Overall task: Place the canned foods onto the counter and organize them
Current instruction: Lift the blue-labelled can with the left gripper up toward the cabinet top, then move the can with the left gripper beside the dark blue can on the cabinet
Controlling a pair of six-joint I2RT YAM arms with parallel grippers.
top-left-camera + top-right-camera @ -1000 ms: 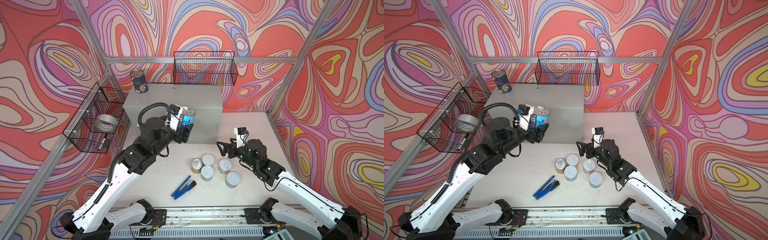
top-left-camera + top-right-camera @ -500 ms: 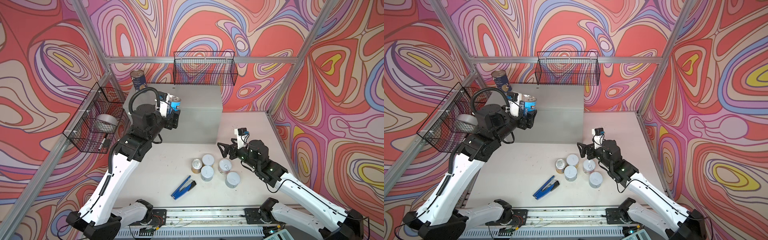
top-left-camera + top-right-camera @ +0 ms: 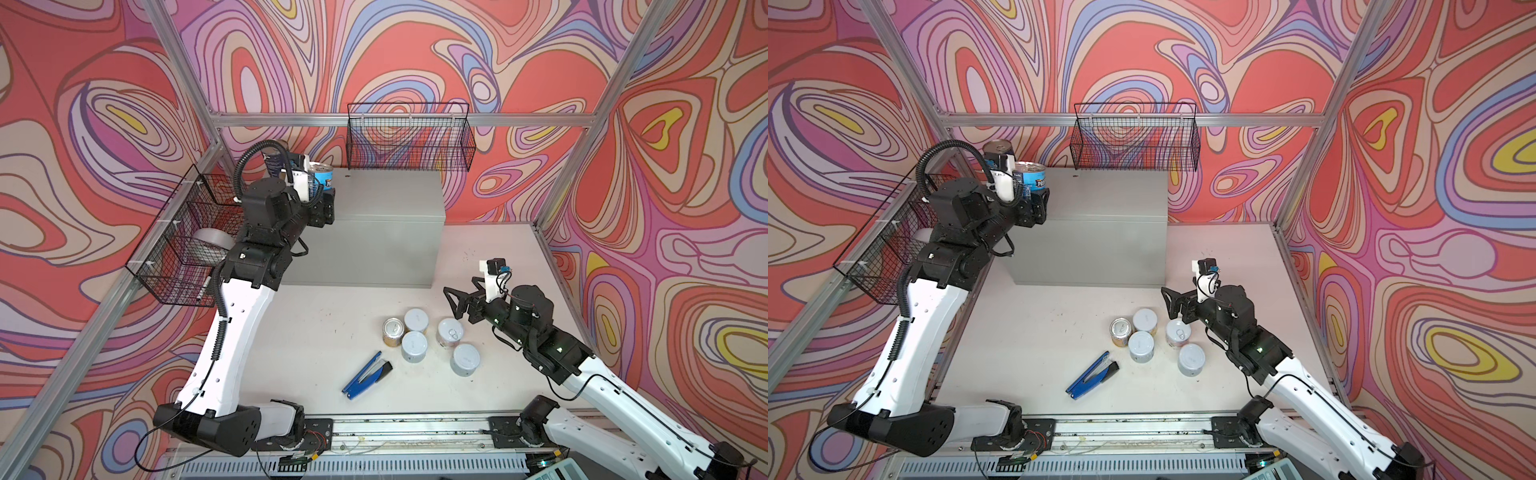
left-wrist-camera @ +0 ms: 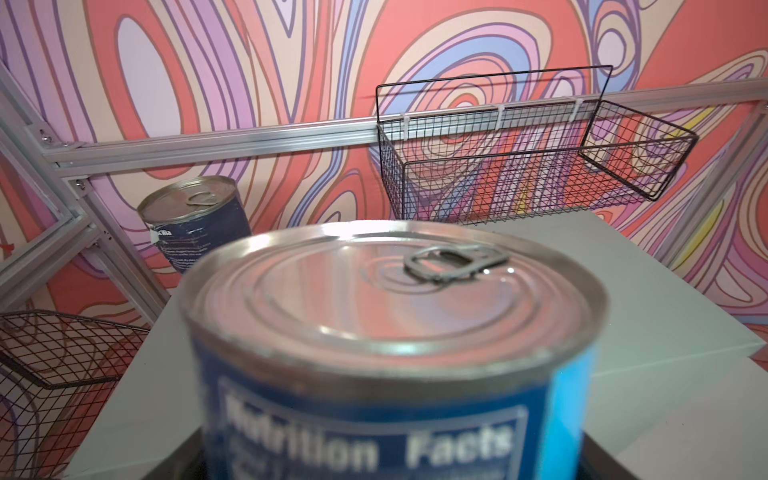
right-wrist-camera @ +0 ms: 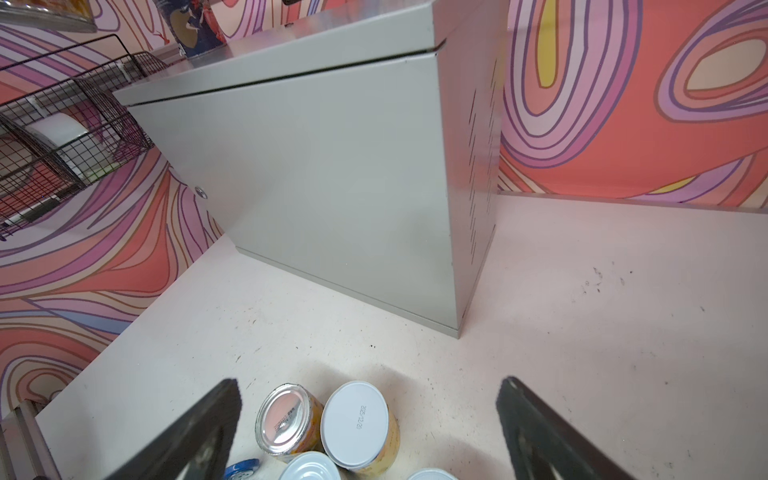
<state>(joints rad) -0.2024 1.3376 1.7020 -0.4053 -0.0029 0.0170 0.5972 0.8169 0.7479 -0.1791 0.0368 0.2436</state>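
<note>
In both top views the left jaws pinch a blue tin (image 3: 323,176) (image 3: 1034,176) at the grey cabinet's (image 3: 386,199) far-left corner, near a second blue tin (image 3: 998,148). Left wrist: the held tin stands upright. Right wrist: the right jaws are spread near short tins (image 5: 355,419) on the bench (image 5: 582,332).

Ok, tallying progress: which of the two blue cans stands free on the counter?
The dark navy can at the counter's back left corner; the brighter blue can sits in the left gripper's jaws.
</note>
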